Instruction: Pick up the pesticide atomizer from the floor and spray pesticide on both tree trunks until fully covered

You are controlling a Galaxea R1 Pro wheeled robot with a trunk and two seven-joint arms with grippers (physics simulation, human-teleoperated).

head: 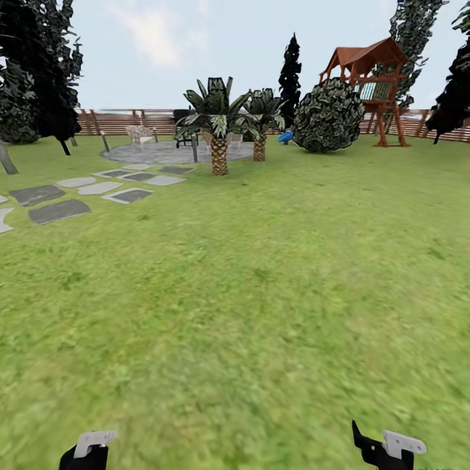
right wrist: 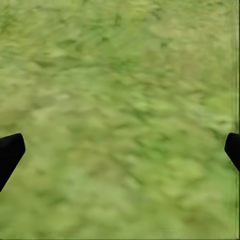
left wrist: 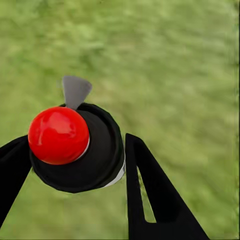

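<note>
One atomizer (left wrist: pixel 75 150) between left fingers (left wrist: pixel 150 195)

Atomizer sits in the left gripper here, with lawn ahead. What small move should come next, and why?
Probably turn the base to look for the trees. The left gripper holds the atomizer, so pickup looks done. Ahead are lawn, palms, a bush and a playhouse, with no pale bare trunk in sight. The right gripper hangs open above grass.
</note>
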